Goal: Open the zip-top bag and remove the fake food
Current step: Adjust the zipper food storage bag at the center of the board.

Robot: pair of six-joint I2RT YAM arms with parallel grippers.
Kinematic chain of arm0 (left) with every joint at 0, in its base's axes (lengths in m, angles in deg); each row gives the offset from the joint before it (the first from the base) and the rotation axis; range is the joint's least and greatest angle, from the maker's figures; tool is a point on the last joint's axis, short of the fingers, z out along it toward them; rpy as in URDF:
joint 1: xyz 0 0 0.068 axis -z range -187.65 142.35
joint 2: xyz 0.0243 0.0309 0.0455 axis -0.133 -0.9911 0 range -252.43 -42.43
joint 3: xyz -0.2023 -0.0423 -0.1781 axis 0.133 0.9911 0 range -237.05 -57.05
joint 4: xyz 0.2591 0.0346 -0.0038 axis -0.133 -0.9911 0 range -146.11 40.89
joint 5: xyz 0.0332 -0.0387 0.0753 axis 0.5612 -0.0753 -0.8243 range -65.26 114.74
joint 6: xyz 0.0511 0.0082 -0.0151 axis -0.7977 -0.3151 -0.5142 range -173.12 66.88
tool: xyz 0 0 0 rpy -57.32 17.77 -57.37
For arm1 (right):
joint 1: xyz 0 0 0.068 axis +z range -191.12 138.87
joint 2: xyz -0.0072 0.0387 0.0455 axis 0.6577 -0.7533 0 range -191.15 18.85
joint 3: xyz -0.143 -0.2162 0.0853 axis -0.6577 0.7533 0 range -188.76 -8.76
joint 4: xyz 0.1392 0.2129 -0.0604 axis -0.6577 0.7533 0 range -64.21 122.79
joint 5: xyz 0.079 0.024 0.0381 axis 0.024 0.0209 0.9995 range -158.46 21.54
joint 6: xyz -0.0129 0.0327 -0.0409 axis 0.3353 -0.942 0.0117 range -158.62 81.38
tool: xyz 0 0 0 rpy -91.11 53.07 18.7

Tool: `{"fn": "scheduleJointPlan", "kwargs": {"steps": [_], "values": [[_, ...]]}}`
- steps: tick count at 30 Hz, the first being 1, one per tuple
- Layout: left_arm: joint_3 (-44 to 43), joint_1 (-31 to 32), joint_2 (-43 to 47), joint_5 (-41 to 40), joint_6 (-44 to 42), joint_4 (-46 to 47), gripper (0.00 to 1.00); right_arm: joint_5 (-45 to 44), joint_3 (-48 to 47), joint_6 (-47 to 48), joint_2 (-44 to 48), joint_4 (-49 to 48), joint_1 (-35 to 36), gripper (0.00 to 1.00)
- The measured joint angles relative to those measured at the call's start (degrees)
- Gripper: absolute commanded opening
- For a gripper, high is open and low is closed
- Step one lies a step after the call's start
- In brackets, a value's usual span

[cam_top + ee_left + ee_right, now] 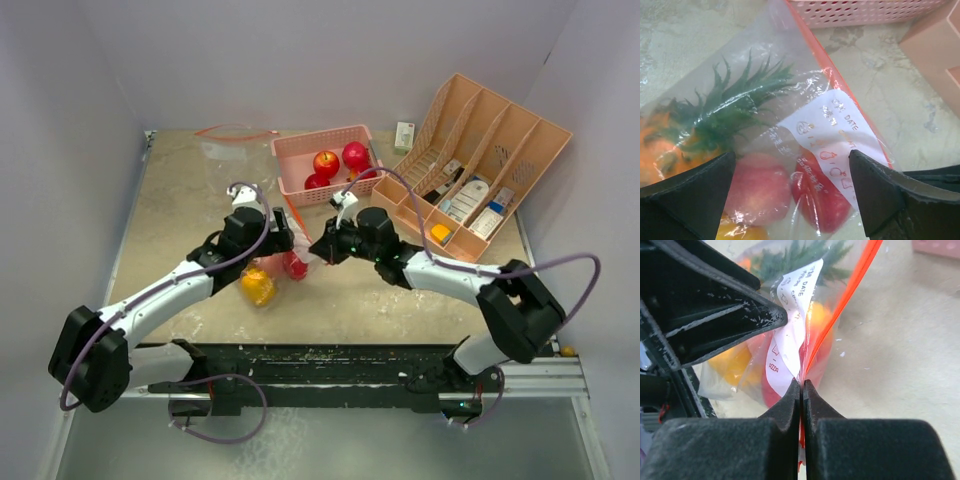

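Top view: zip-top bag (280,268) is lying at table (180,205) centre with fake food (258,286) inside; left gripper (286,242) is hanging over its 10 o'clock side, right gripper (319,251) is sitting at its 3 o'clock side; pink basket (330,194) holding red fruits (326,163) is sitting at 12 o'clock of the bag; left wrist: jaws are gaping wide, gripping nothing, straddling the bag above pineapple (682,140), red pieces (820,202) and white label (840,132); right wrist: jaws are pinching fully together on the bag's orange zip strip (850,287); left gripper's finger (715,315) is showing beside the label at 10 o'clock.
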Motion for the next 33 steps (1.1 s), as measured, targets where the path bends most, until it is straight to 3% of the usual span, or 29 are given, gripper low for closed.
{"fn": "scheduleJointPlan", "kwargs": {"steps": [9,16,28,33], "values": [[-0.6,-0.9,1.3,5.2,-0.8,4.3,0.99,-12.0,-0.6,12.2,14.8,16.7,0.0,0.00],[-1.3,-7.0,0.1,14.2,0.0,13.5,0.99,-19.4,-0.5,17.2,23.1,22.2,0.0,0.00],[-2.4,-17.0,-19.9,48.8,0.9,52.5,0.99,-18.7,5.4,20.9,29.7,22.7,0.0,0.00],[-8.7,-22.5,-34.0,64.0,9.0,73.0,0.99,-16.2,5.5,21.9,31.3,22.8,0.0,0.00]]}}
